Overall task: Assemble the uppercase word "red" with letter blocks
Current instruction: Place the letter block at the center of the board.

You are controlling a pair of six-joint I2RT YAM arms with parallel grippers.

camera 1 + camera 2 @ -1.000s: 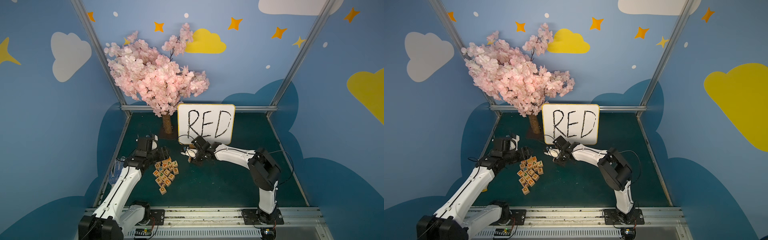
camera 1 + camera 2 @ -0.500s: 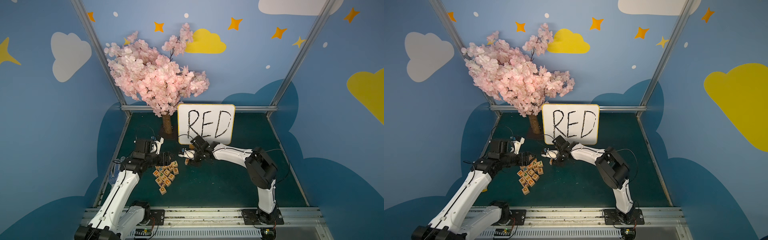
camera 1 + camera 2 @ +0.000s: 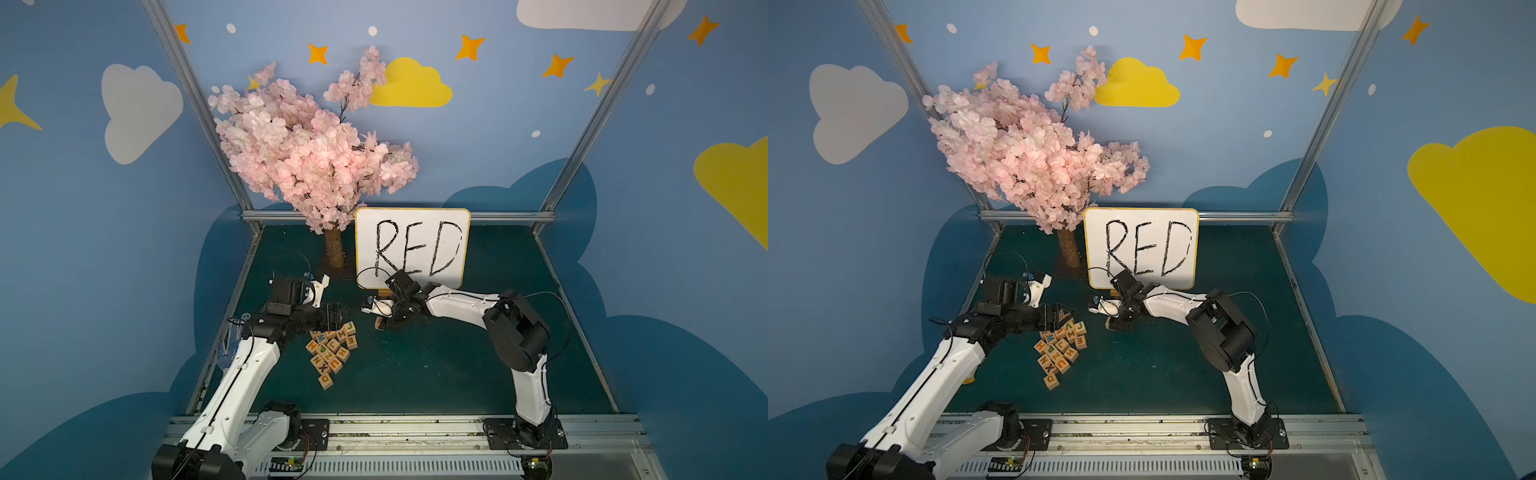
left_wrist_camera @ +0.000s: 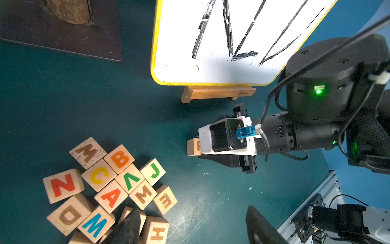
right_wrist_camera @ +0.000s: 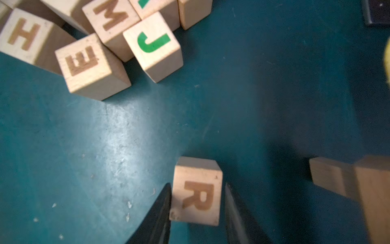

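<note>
The letter blocks (image 3: 330, 351) lie in a loose heap on the green mat, also seen in the other top view (image 3: 1061, 349). An E block (image 4: 165, 199) sits at the heap's edge (image 5: 84, 61), and a D block (image 4: 68, 214) lies within it. The R block (image 5: 197, 194) rests alone on the mat (image 3: 379, 322) in front of the board. My right gripper (image 5: 197, 186) straddles it, open, with a thin gap at one finger. My left gripper (image 4: 194, 228) is open and empty over the heap's far edge. No word "red" is formed.
A white yellow-rimmed board (image 3: 411, 249) with handwritten RED stands on a wooden stand (image 4: 217, 93) just behind the right gripper. A pink blossom tree (image 3: 334, 249) on a dark base plate (image 4: 63, 36) stands behind the heap. Metal rails edge the mat.
My right gripper came down to the mat with the R block and its jaws parted slightly. The left gripper opened a little and shifted slightly towards the heap's right edge.
</note>
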